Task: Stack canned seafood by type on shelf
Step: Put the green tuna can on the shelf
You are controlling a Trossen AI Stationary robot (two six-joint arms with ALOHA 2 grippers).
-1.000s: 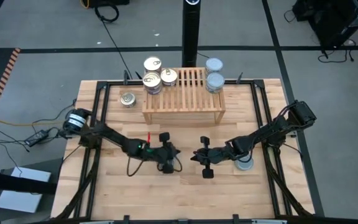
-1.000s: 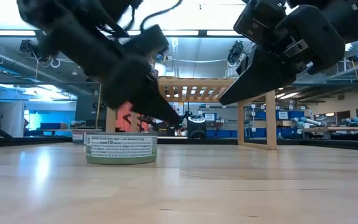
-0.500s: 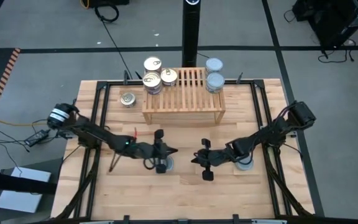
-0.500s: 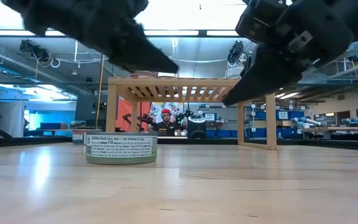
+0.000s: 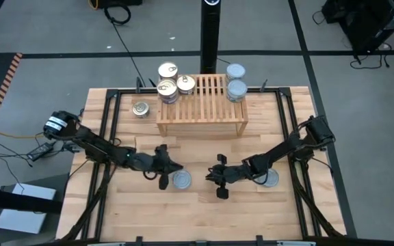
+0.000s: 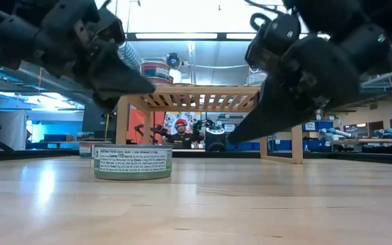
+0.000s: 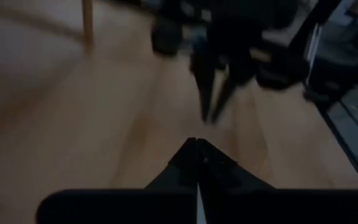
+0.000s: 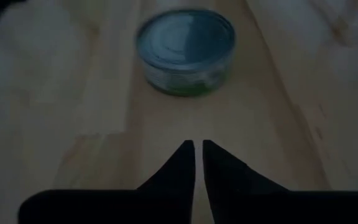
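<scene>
Low view hides the lids on the shelf [image 6: 209, 92] behind its slats, showing 1 labelled tin [image 6: 132, 162] in the foreground. The high view shows that blue-lidded tin [image 5: 181, 180] on the bench [image 5: 204, 212] between both lowered arms, the left pincer [image 5: 164, 172] pressed together just left of it. The right pincer [image 8: 195, 149], tips slightly apart, points at it.

Left gripper [image 5: 164, 172] fingers pressed together; right gripper [image 5: 217, 180] fingers slightly parted.
</scene>
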